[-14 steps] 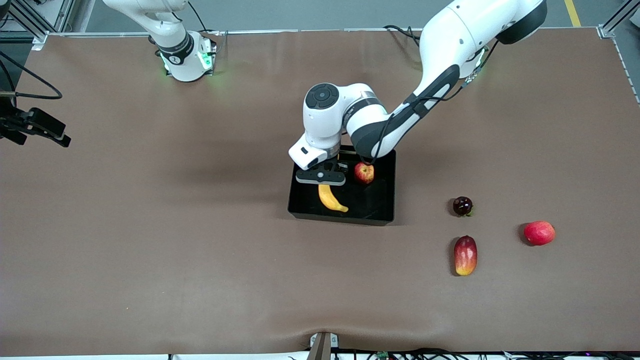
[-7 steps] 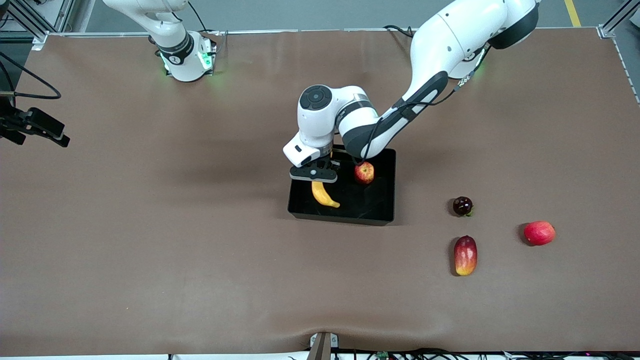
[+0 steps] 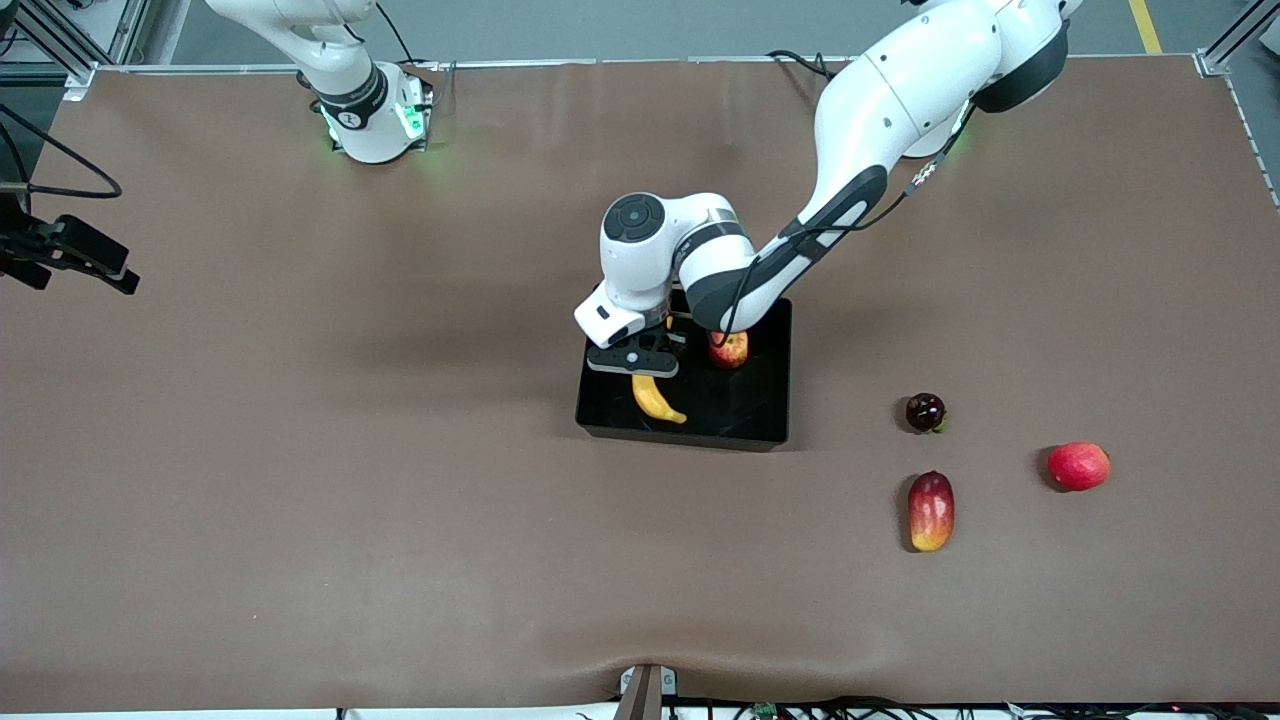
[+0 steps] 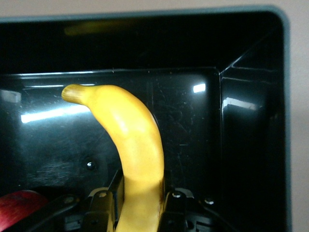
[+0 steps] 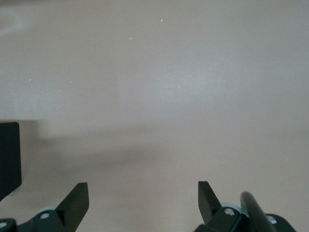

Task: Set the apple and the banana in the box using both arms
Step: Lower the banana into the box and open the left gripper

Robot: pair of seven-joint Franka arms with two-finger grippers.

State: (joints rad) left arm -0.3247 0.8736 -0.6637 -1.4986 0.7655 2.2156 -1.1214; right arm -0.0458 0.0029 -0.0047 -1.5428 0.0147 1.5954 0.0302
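The banana (image 3: 657,398) hangs over the box (image 3: 765,425), pinched in the left gripper (image 3: 634,362). At the banana's 1 o'clock, the apple (image 3: 730,349) sits in the box. The right gripper (image 5: 142,203) waits over bare table (image 5: 159,87), fingers (image 5: 76,200) spread.

Toward the left arm's end of the brown desk (image 3: 300,480), well away from the tool, I see a dark round fruit (image 3: 925,411), a red-yellow mango-like fruit (image 3: 931,510) nearer my camera, and a plain red fruit (image 3: 1078,466) nearest that end.
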